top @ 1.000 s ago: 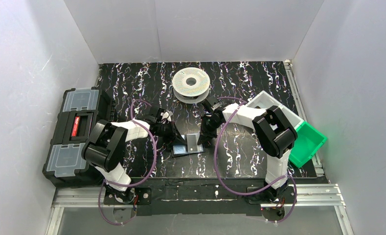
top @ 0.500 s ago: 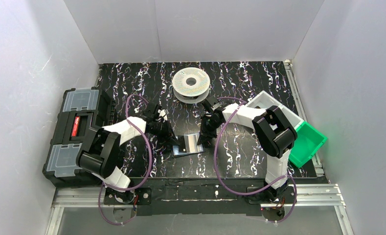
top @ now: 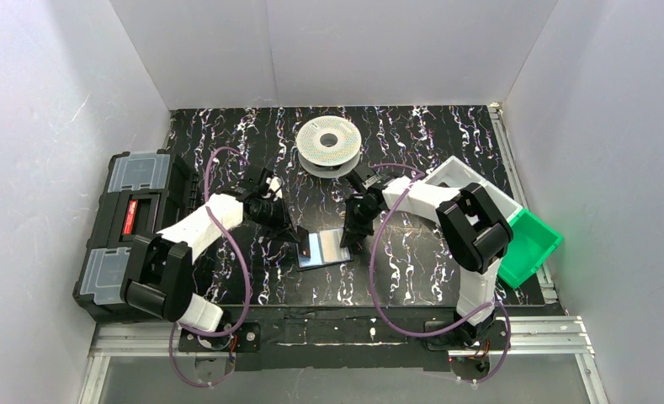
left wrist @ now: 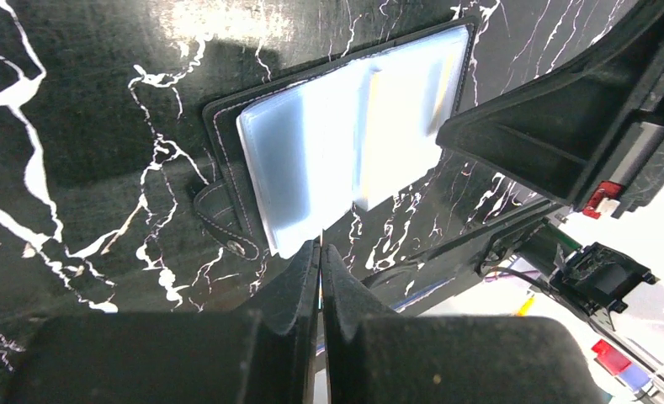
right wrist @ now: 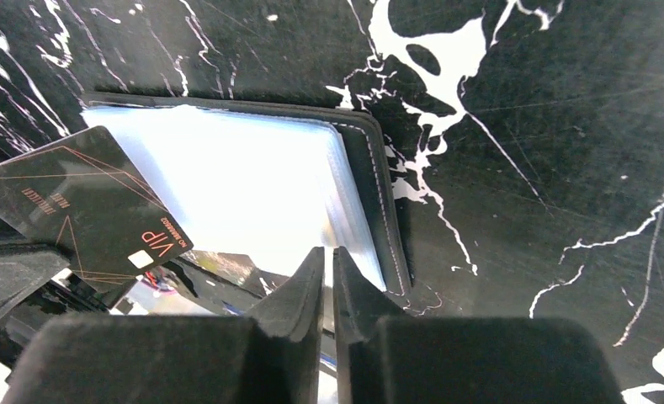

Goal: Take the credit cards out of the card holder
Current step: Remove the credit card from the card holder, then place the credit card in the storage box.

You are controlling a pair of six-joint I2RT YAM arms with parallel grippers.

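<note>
Right wrist view: left gripper (left wrist: 321, 247) pinches card (right wrist: 84, 206); right gripper (right wrist: 328, 257), slightly open, apparently bears on card holder (right wrist: 372, 172). Draw card clear without bending.

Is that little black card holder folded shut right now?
No, the card holder lies opened out flat, with its pale bluish-white inside facing up toward the left wrist camera.

Left end effector (top: 297, 237) with credit card (right wrist: 84, 202) and right end effector (top: 348, 240) flank card holder (top: 325, 251); its near edge unobstructed.
</note>
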